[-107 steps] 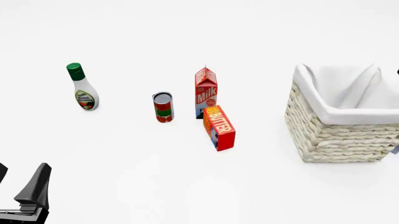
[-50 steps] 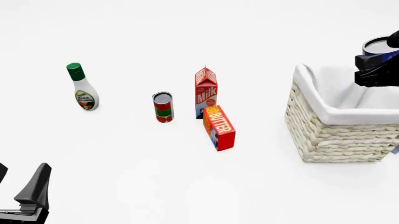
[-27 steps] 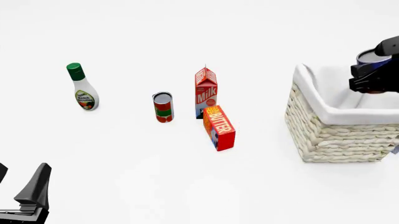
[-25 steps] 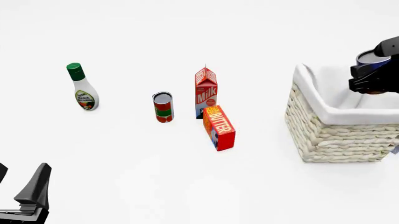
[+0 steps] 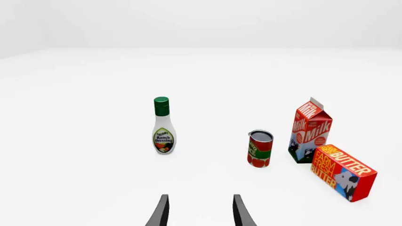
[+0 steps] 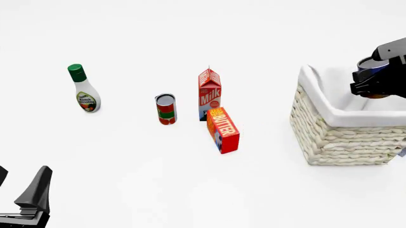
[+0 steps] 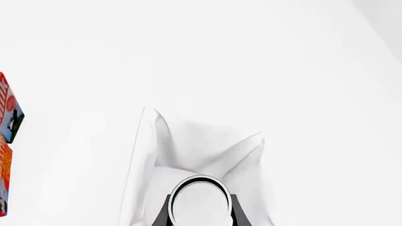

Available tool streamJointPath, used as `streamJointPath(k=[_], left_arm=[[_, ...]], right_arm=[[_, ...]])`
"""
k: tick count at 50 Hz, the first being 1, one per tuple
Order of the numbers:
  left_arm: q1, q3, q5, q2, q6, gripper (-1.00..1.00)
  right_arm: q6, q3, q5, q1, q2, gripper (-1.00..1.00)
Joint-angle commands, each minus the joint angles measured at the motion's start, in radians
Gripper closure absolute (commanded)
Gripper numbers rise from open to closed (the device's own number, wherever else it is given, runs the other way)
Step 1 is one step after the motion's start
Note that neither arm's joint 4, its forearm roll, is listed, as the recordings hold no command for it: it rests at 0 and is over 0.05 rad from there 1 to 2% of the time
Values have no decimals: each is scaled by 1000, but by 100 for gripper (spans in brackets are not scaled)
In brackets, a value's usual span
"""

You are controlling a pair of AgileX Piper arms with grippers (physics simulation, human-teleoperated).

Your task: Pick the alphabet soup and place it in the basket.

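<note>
The small cylindrical alphabet soup can with silver top is clamped between the fingers of the right gripper and held above the white cloth lining of the large cream woven wicker basket. The left gripper is parked low over the white desk, its fingers spread apart around nothing. A red-and-green labelled can is seen standing upright, well apart from the basket.

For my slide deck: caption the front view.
Right gripper holds the alphabet soup above the basket; left gripper idles open.
</note>
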Motion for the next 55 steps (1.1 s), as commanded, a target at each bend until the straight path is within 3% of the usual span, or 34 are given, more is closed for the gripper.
streamJointPath(k=[1, 55], left_arm=[[0, 0, 0, 0, 0, -100], [0, 0, 0, 0, 0, -100]], right_arm=[[2, -41, 1, -5, 51, 100], [-28, -14, -36, -12, 155, 100]])
